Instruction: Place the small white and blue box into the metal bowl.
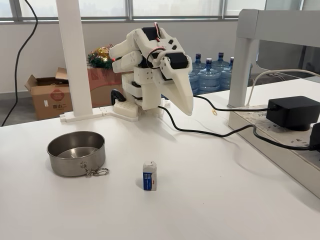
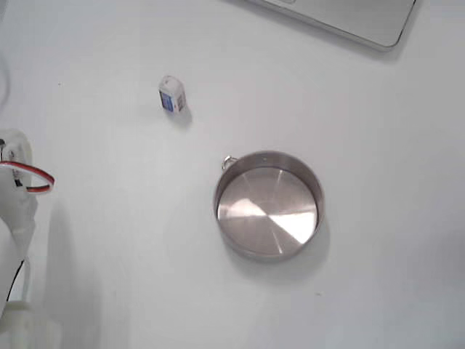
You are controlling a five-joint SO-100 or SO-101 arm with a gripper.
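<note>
Fixed view: hand (image 1: 187, 107) closed, empty, raised; box (image 1: 149, 176) stands right of bowl (image 1: 76, 153), apart.

Little can be read here. The cardboard box (image 1: 49, 95) on the floor, far off to the left of the pincer (image 1: 186, 107) in a fixed view, carries a round red label with pale characters too small to make out. The small white and blue box (image 1: 149, 176), on the table below the pincer in that view, has a blue printed panel (image 2: 168, 102) whose print is too fine to read in both fixed views.
</note>
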